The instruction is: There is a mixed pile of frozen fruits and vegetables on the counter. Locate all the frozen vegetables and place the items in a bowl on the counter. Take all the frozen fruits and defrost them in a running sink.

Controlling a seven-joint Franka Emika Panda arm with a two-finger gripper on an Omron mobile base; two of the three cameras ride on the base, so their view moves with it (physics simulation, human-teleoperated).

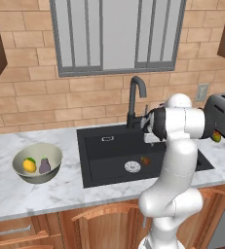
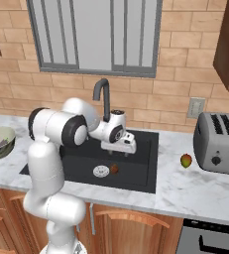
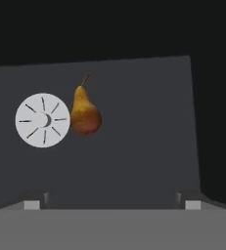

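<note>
I see the end effector (image 3: 112, 202) hanging above the sink (image 1: 99, 165), its jaws spread wide and gripping nothing; in the hand view the two finger tips (image 3: 32, 204) stand far apart at the bottom of the frame. In the right base view the end effector (image 2: 126, 148) sits at centre frame, over the black basin (image 2: 136, 171). One frozen fruit, a red-brown pear (image 3: 85, 110), lies on the basin floor just beside the round steel drain (image 3: 42, 120), left of centre in the hand view; in the left base view I find that pear (image 1: 144, 160) just right of the drain (image 1: 132, 167), and in the right base view it (image 2: 114, 168) is also just right of the drain (image 2: 101, 171). The other fruit, the red-yellow-green oval (image 2: 186, 160), rests on the counter (image 2: 195, 191) near the toaster (image 2: 220, 143), right of centre. At lower left of the left base view the bowl (image 1: 37, 162) holds the yellow-orange piece (image 1: 29, 165) and the purple-grey lump (image 1: 45, 166) side by side. The black tap (image 1: 135, 99) rises behind the sink
</note>
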